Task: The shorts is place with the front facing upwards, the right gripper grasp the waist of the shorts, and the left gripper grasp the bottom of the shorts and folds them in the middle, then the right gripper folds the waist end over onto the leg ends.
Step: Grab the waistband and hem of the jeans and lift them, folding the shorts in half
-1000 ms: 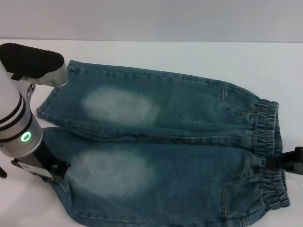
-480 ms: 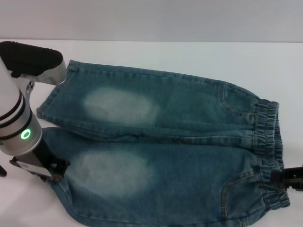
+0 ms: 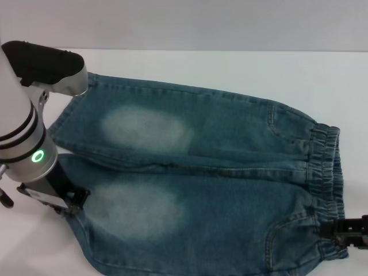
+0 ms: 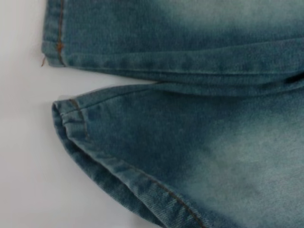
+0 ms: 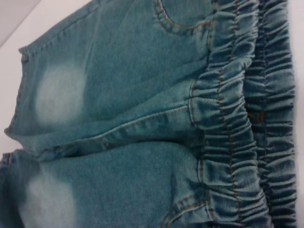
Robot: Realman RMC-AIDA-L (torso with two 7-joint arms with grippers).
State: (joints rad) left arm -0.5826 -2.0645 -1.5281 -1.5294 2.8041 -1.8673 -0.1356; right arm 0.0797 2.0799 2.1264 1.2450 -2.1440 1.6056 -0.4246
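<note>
The blue-green denim shorts [image 3: 218,172] lie flat, front up, with the gathered waist [image 3: 325,172] on the right and the leg ends [image 3: 66,115] on the left. My left gripper [image 3: 72,201], a black claw under the white arm with the green ring, sits at the hem of the near leg. The left wrist view shows both hems, the near one [image 4: 71,123] curling and the far one [image 4: 54,28] flat. My right gripper [image 3: 345,228] shows only as a dark tip at the near end of the waistband [image 5: 232,118].
The shorts rest on a white table [image 3: 230,69], with a grey wall behind it. Bare tabletop lies beyond the far leg and to the left of the hems [image 4: 23,166]. The near leg reaches almost to the table's front edge.
The right gripper's tip has slid along the waistband toward the near edge of the table. The left arm has shifted slightly right, staying at the near leg's hem.
</note>
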